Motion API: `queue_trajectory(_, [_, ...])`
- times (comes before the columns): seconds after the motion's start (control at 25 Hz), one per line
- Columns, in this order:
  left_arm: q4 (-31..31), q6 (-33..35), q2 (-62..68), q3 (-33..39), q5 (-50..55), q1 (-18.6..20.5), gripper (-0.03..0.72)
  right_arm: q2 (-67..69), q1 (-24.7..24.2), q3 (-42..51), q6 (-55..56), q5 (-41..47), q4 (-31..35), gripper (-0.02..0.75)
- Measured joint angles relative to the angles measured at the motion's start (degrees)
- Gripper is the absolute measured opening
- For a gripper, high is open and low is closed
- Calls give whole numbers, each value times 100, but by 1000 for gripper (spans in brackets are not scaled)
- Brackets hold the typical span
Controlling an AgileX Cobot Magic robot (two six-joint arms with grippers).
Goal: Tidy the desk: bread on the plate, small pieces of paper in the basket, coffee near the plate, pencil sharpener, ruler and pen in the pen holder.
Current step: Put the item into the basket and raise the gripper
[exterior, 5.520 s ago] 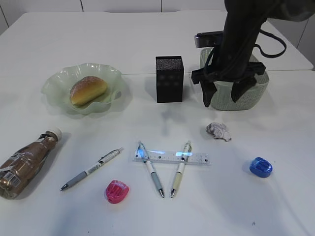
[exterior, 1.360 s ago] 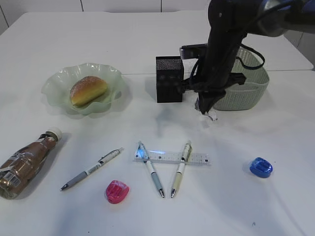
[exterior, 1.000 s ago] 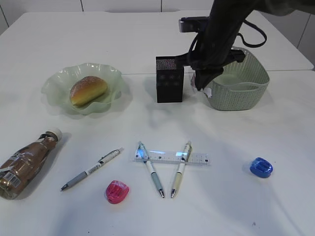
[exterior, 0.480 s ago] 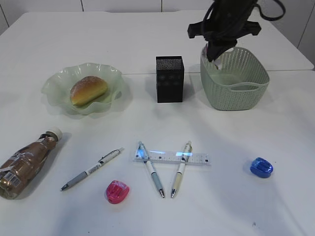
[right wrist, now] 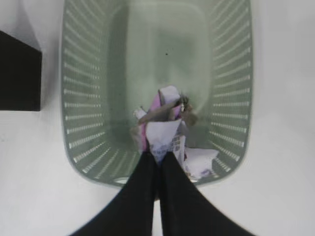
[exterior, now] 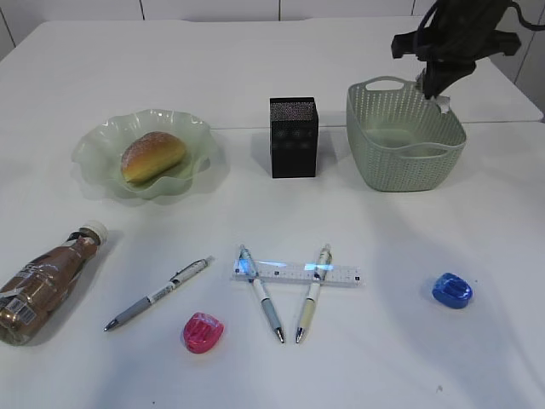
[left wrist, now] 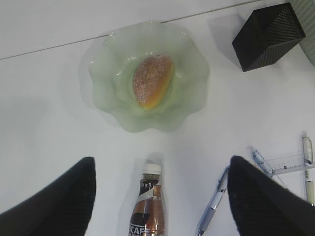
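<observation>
Crumpled paper (right wrist: pixel 165 129) sits pinched in my right hand (right wrist: pixel 158 156), clenched on it, directly over the basket (right wrist: pixel 78 118) floor. I'd part the fingers here; any sideways drift risks dropping it beyond the rim.

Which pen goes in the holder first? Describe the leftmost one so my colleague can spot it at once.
Start at the brown coffee bottle lying at the table's front-left edge, then look right. The pen lies there alone, slanting up to the right, with the pink sharpener near it. Unlike the other two pens, it does not touch the clear ruler.
</observation>
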Motion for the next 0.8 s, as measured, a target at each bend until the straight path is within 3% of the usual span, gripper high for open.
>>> queue_trajectory(0.4, [-69, -46, 0, 0, 0, 0, 592, 350, -44, -40, 0, -73, -35, 21])
queue_trajectory(0.48, [-78, -46, 0, 0, 0, 0, 592, 480, -48, -40, 0, -267, -56, 57])
queue_trajectory(0.52, [-78, -46, 0, 0, 0, 0, 592, 496, -48, -40, 0, -405, -64, 122])
queue_trajectory(0.56, [-78, -46, 0, 0, 0, 0, 592, 496, -48, -40, 0, -421, -64, 136])
queue_trajectory(0.68, [-78, -46, 0, 0, 0, 0, 592, 496, -48, -43, 0, -710, -78, 332])
queue_trajectory(0.8, [-81, -49, 0, 0, 0, 0, 592, 496, -48, -43, 0, -741, -78, 440])
